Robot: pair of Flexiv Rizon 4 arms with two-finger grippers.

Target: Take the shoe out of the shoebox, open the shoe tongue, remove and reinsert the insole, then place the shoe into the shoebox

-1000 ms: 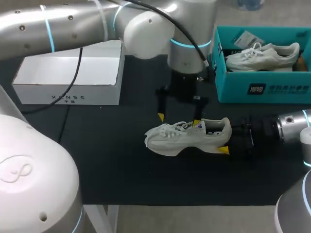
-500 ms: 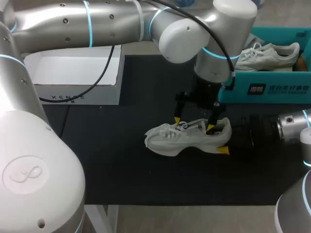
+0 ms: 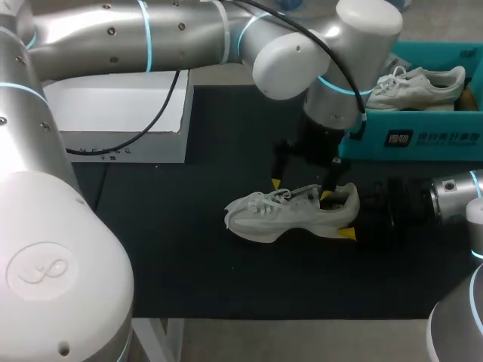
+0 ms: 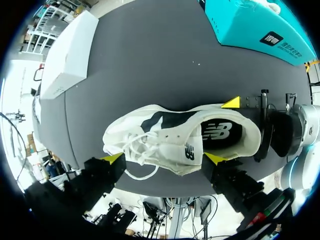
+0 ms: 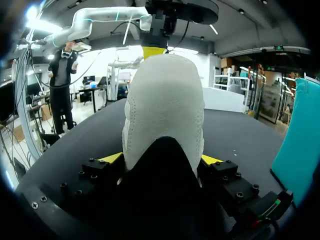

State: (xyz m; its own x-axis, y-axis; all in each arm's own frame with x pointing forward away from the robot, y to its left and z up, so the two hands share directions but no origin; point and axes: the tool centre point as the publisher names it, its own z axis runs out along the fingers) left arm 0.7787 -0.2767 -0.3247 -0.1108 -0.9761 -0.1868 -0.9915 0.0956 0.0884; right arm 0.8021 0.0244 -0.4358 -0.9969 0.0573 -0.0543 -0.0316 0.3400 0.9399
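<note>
A white sneaker (image 3: pixel 290 215) sits upright in the middle of the black mat, toe pointing left. My right gripper (image 3: pixel 349 215) is shut on its heel, a yellow tip on each side of the heel (image 5: pixel 165 110) in the right wrist view. My left gripper (image 3: pixel 300 190) hangs open just above the shoe's opening, its tips straddling the tongue and collar (image 4: pixel 187 150). The dark insole (image 4: pixel 220 132) shows inside the shoe. The teal shoebox (image 3: pixel 423 139) stands at the back right with a second white shoe (image 3: pixel 411 87) in it.
A white box lid (image 3: pixel 113 124) lies open side up at the back left of the mat. The teal shoebox wall (image 5: pixel 305 135) stands close beside my right gripper. The left arm (image 3: pixel 189 38) spans the back of the table.
My left arm has swung right and come down, from behind the shoe to right over its opening. The right gripper and the shoe have stayed put.
</note>
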